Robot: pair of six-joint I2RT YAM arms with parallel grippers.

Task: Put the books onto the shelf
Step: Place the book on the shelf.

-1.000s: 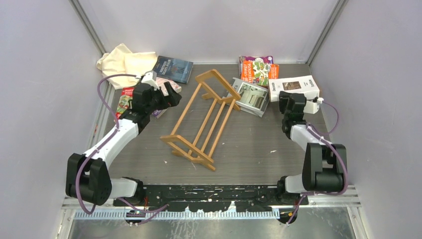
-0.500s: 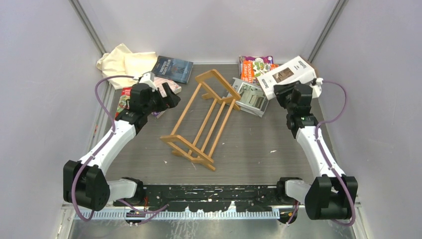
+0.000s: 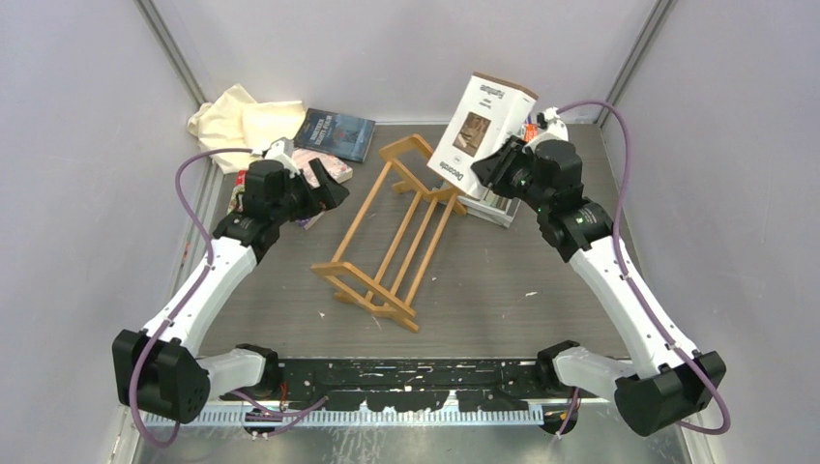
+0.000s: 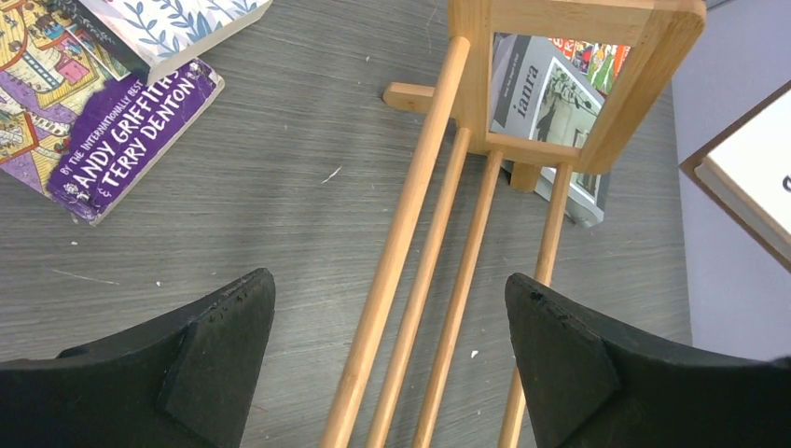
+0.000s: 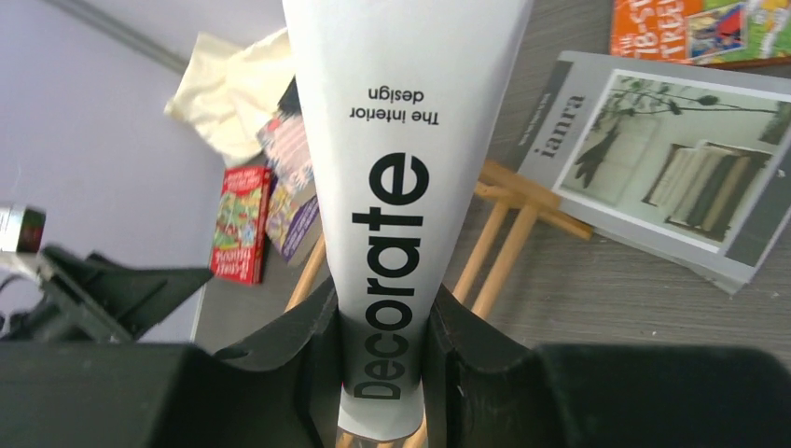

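Observation:
The wooden shelf (image 3: 387,232) stands diagonally mid-table. My right gripper (image 3: 503,166) is shut on the spine of a white book (image 3: 481,130) reading "Decorate" (image 5: 401,140). It holds the book upright in the air over the shelf's far end, its fingers (image 5: 308,345) pressed on both sides. My left gripper (image 3: 324,188) hangs open to the left of the shelf's rails (image 4: 410,252), with nothing between its fingers. A purple book (image 4: 131,140) lies to its left. A grey "ianra" magazine (image 5: 672,177) lies by the shelf's far end. A dark blue book (image 3: 336,133) lies at the back.
A cream cloth (image 3: 242,121) sits in the back left corner. A red-green book (image 5: 241,224) lies by the left wall under my left arm. An orange book (image 5: 709,28) lies at the back right. Grey walls close in three sides.
My right arm has lifted the white book off the back right of the table and swung it up and left over the shelf's far end. The left gripper has barely shifted.

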